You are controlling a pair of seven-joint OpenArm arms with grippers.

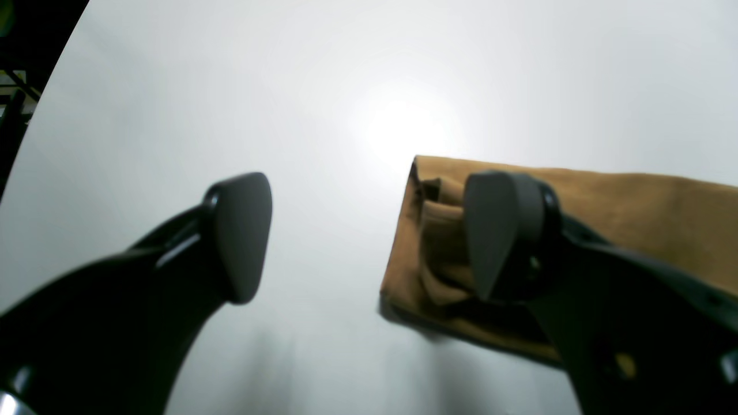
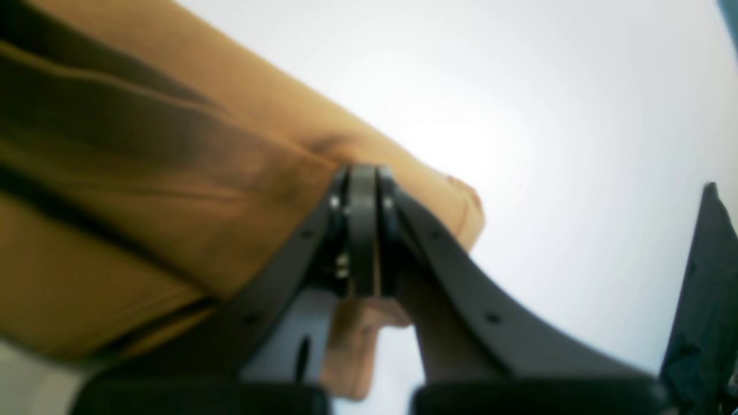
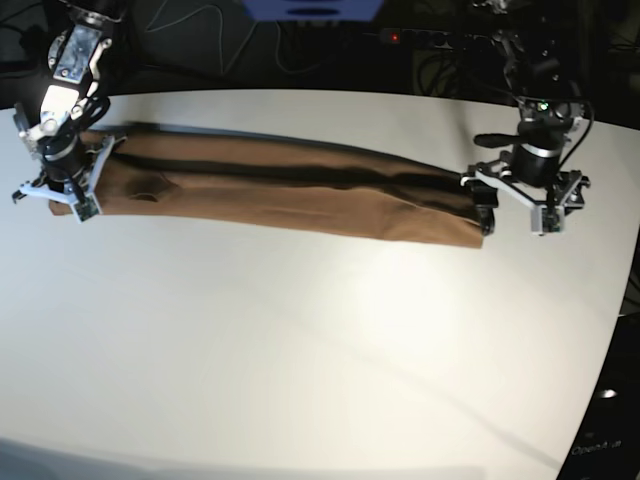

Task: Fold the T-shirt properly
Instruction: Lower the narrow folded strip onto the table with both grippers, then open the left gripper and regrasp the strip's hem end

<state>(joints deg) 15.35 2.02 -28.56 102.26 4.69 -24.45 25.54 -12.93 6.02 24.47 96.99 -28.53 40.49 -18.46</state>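
Observation:
The tan-brown T-shirt [image 3: 290,190] lies folded into a long narrow strip across the white table [image 3: 300,340]. My right gripper [image 3: 62,190] is at the strip's left end. In the right wrist view its pads [image 2: 363,230] are pressed together, with tan cloth [image 2: 144,173] pinched between them and hanging below. My left gripper [image 3: 518,212] is at the strip's right end, open wide. In the left wrist view one finger [image 1: 501,230] hangs over the cloth's end [image 1: 634,207], while the other finger [image 1: 242,236] is over bare table.
Dark cables and equipment [image 3: 440,50] run along the table's back edge, with a blue object [image 3: 310,8] at top centre. The table's curved right edge [image 3: 618,310] drops off to darkness.

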